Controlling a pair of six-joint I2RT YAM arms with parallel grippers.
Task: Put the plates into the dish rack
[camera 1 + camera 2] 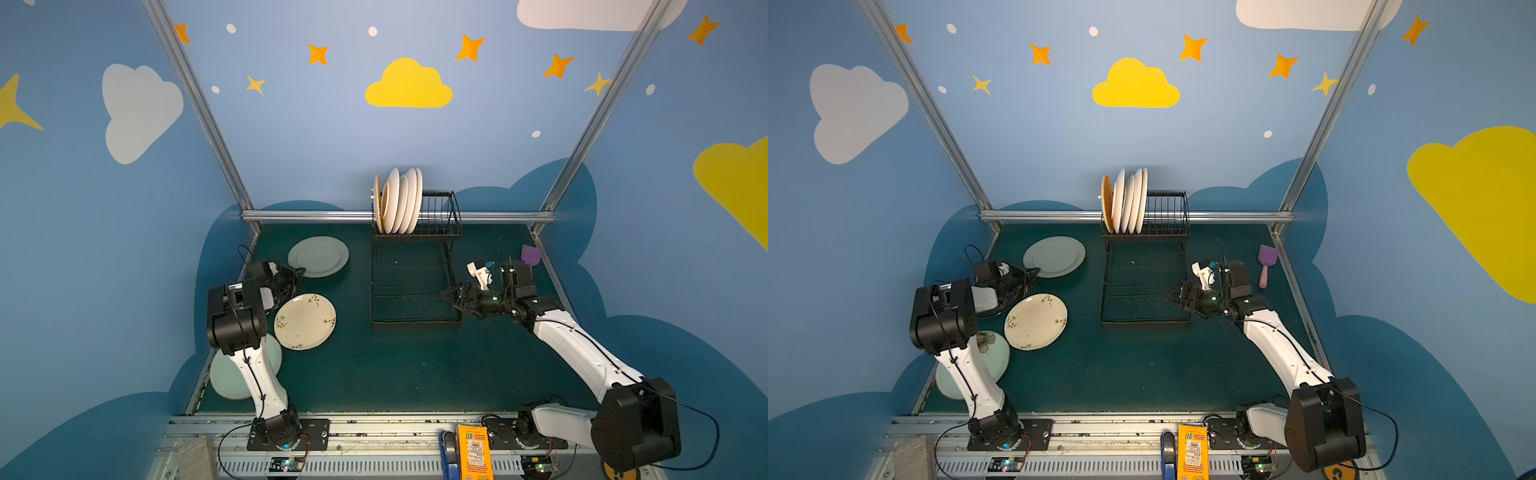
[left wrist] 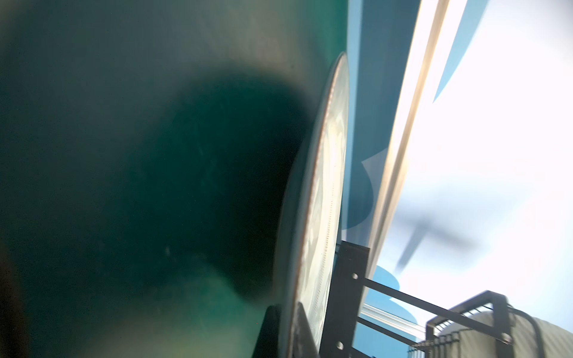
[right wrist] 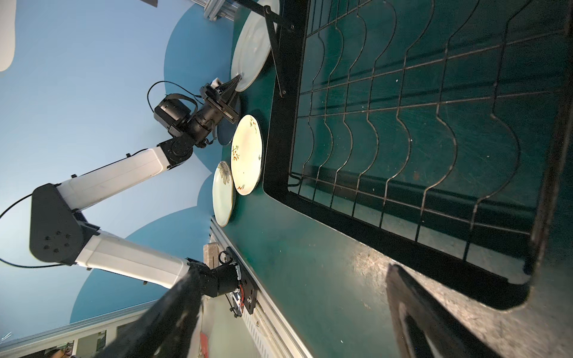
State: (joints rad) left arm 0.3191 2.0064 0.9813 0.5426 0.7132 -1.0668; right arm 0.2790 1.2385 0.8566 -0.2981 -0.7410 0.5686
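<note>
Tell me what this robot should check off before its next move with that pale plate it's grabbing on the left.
1. Grip: left gripper is shut on the near rim of the pale green plate: ok.
2. Plate lifted off the table: cannot tell.
3. Free slots: the dish rack holds the racked plates at its left end, and the right part of the basket is bare: ok.
4. Right gripper is open and low by the tray's right edge, probably out of the way: ok.
5. The cream floral plate lies apart from the gripped plate: ok.
</note>
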